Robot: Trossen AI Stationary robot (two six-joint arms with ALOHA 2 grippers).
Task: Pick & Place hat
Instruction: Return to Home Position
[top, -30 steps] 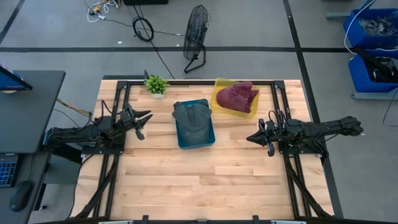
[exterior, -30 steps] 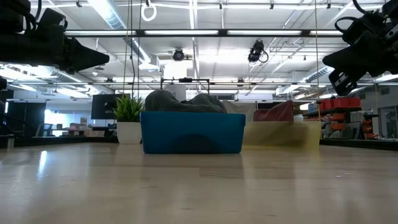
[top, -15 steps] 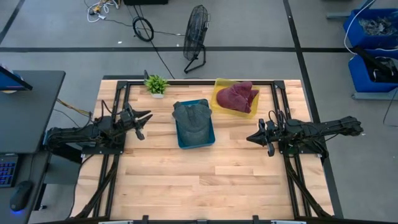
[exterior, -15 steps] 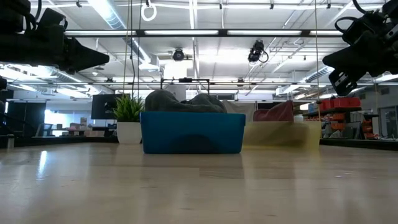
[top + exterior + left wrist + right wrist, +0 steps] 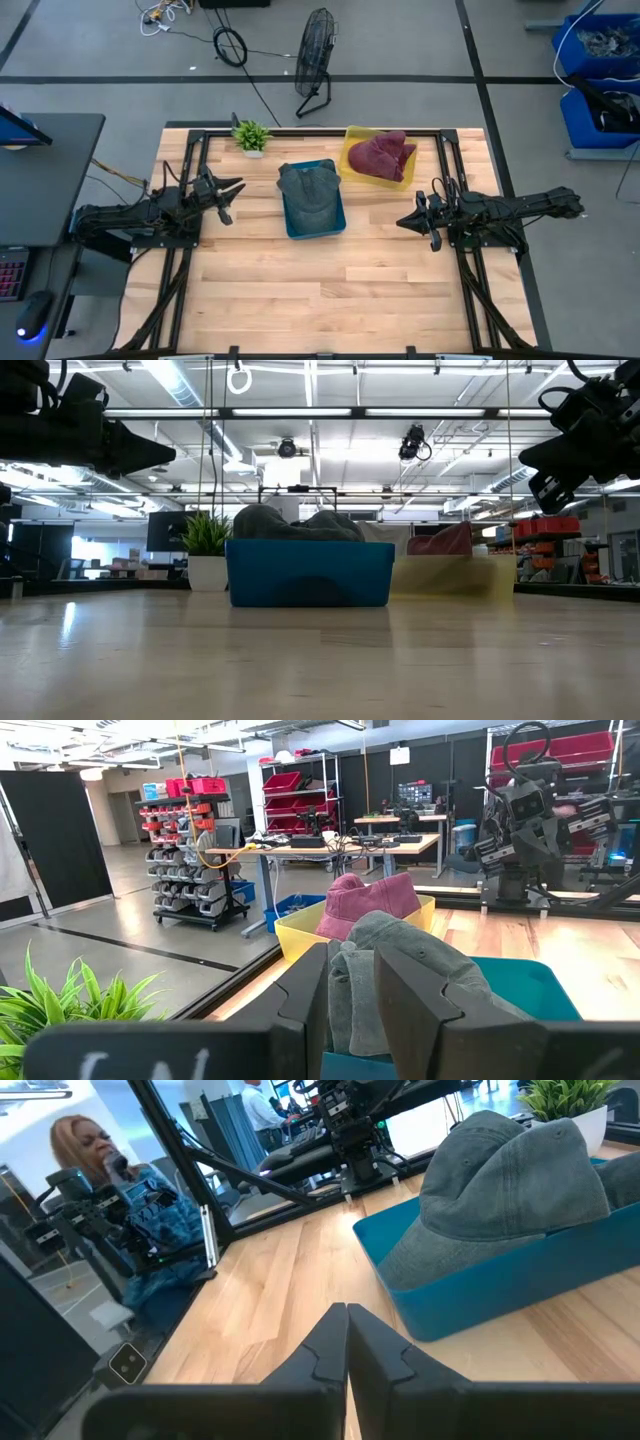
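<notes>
A grey cap (image 5: 308,190) lies in a blue bin (image 5: 325,226) near the table's middle; it also shows in the low view (image 5: 290,523), the left wrist view (image 5: 400,960) and the right wrist view (image 5: 510,1175). A maroon hat (image 5: 381,155) sits in a yellow bin (image 5: 352,140) toward the far edge. My left gripper (image 5: 233,189) hovers left of the blue bin, slightly open (image 5: 350,1010), touching nothing. My right gripper (image 5: 402,222) hovers right of the blue bin, shut (image 5: 347,1342). Both are raised above the table (image 5: 160,457) (image 5: 535,472).
A small potted plant (image 5: 251,136) stands at the far edge, left of the bins. Bare wooden table (image 5: 320,290) stretches toward the near edge. A black frame (image 5: 195,150) runs along the table's sides. A person (image 5: 120,1190) sits beyond the table's left side.
</notes>
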